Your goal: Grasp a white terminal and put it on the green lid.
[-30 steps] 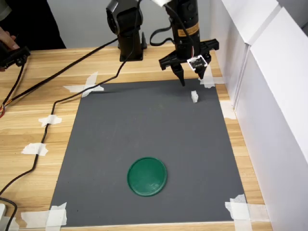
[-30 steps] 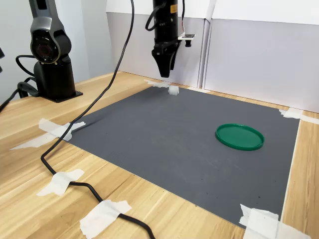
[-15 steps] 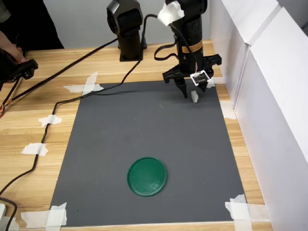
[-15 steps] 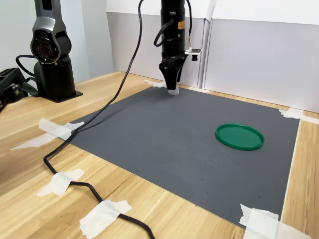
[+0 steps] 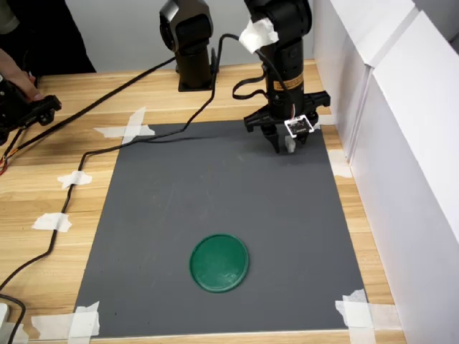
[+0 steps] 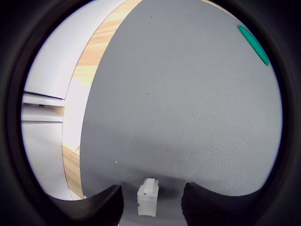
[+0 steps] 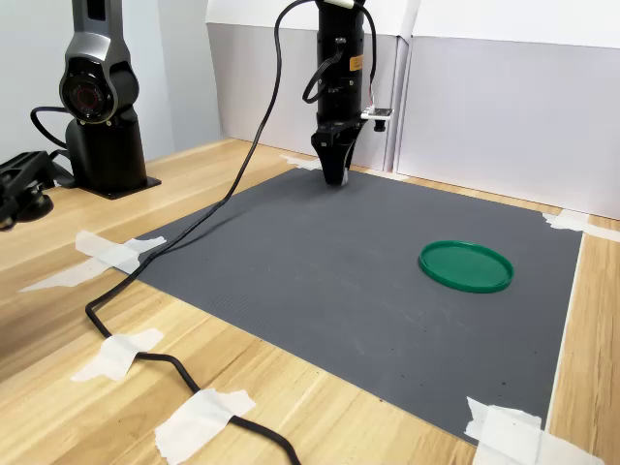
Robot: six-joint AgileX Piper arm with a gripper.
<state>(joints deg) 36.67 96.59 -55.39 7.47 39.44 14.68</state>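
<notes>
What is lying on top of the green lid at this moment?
Nothing. The green lid is bare in both exterior views. The white terminal stands on the grey mat, between the fingers of the open gripper. What is under the lid cannot be seen.

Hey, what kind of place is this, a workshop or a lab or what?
Probably a robot lab test bench: a wooden table with a taped-down grey mat, white partition boards, and an arm's gripper working over it.

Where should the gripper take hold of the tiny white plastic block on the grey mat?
From straight above, across the tiny white plastic block's two side faces. It stands upright on the mat between the open gripper's fingertips, so closing there should clamp it squarely.
</notes>
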